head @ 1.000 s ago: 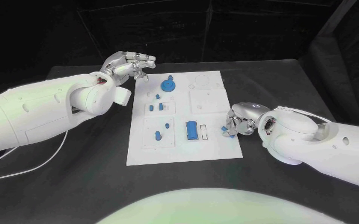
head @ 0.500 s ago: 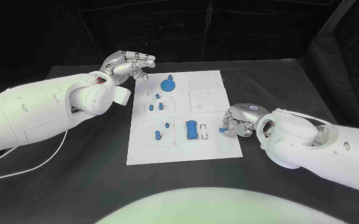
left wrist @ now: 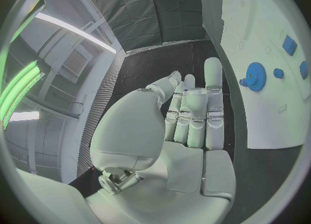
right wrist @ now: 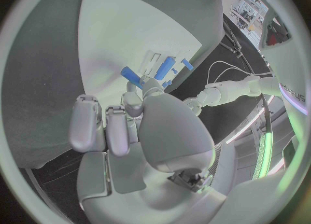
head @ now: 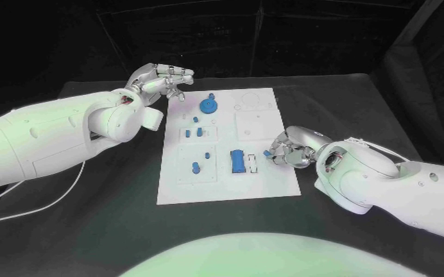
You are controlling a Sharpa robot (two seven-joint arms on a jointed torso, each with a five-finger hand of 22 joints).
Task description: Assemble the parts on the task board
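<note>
Holding a small blue peg-like part (head: 269, 156) between thumb and fingertip, the right robot hand (head: 291, 151) sits over the right edge of the flat white task board (head: 264, 187), which lies mid-table on the matte black table (head: 351, 97). In the right wrist view the same blue peg (right wrist: 131, 73) looks like a short smooth cylinder, prob. plastic, sticking out past the fingertips w/ its long axis slanted toward the board. Key relation: just beside the held peg, toward the board's centre, lies a larger blue oblong block (head: 239, 161) w/ a narrow white slot next to it; its long axis runs front-to-back along the board. That spot is prob. where the peg goes, though the exact socket can't be told. Right hand is much nearer to it than the left; next move, I'd judge, is a short shift inward w/ the peg laid lengthwise along the slot. Left robot hand (head: 159, 81) hangs above the table off the board's far-left corner, fingers loosely curled, gripping nothing. Nearest to it on the board is a blue toothed gear wheel (head: 209, 105), round w/ a raised hub. Other small blue parts (head: 196, 165) sit in shallow recesses along the board's left half; board surface looks smooth, rigid, w/ faint outlined panels.
</note>
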